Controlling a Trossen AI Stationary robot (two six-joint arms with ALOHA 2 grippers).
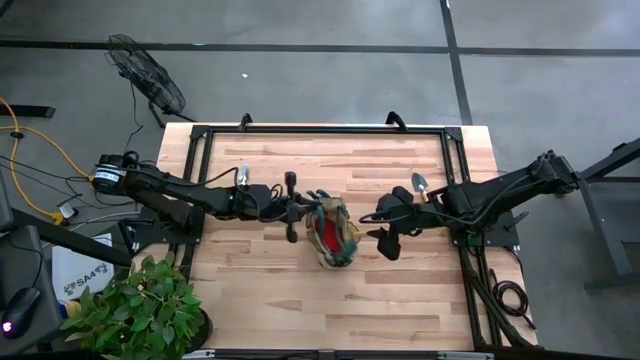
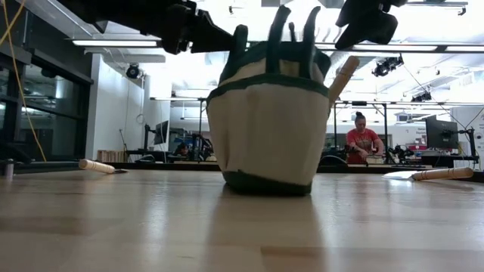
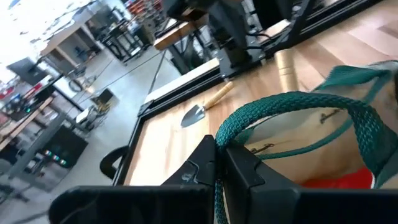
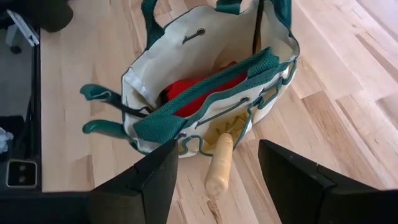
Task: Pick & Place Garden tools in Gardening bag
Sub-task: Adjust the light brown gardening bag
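The pale wooden desk fills most of the high view, framed by a dark rail. Near its middle stands the gardening bag, upright on its round base, mouth open upward, its beige wall and teal trim plain in the low view. Two dark arms reach toward it from either side. The left pincer is clenched on one teal loop handle of the bag, the rope pinched flat between its fingers. The right pincer hangs just above the bag's other side, released, its fingers spread wide with nothing between them. Inside the bag lies the red glove, and the bag's own teal loop handles poke up over the rim. A pale wooden handle sticks out of an outer pocket, slanting up and away from the bag wall toward the right arm. On the desk behind the right arm lies a trowel, its long axis running across the desk's depth with the metal blade toward the far rail. Another wooden-handled tool lies near the left arm, too small to tell its end.
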